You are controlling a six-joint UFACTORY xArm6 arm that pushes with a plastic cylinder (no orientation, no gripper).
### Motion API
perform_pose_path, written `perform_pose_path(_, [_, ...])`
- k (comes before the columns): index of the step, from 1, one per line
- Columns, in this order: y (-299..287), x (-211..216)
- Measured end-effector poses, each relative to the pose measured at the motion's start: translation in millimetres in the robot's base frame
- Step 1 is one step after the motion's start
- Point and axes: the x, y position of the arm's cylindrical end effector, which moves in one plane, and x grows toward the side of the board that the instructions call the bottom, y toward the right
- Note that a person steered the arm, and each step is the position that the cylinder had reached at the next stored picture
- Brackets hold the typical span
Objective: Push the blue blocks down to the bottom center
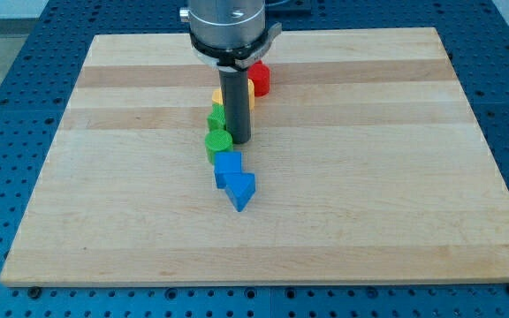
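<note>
Count on the desk: two blue blocks, two green, two yellow, two red; eight in all. No fingers on this arm, only the dark rod, so nothing to record as open or closed. No brand, label or writing legible anywhere.

My tip sits in the upper middle of the desk. Blue cube lies just below my tip, slightly toward the view's left, not touching. Blue triangular block is directly below that, touching the cube. Both blues are near the desk's centre, well apart from its bottom edge.

Green cylinder is just left of my tip. Second green block, shape unclear, sits above it beside the rod. Yellow blocks are partly hidden behind the rod. Red blocks lie above and right of my tip
</note>
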Motion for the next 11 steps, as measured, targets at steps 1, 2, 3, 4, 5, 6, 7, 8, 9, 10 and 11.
perform_pose_path(1, [-8, 11])
perform_pose_path(2, [-43, 54])
perform_pose_path(3, [-52, 74])
perform_pose_path(4, [-52, 55])
perform_pose_path(5, [-24, 55])
perform_pose_path(6, [-18, 85])
perform_pose_path(7, [-23, 108])
perform_pose_path(8, [-15, 98])
perform_pose_path(9, [13, 83])
perform_pose_path(10, [18, 80])
perform_pose_path(11, [18, 72])
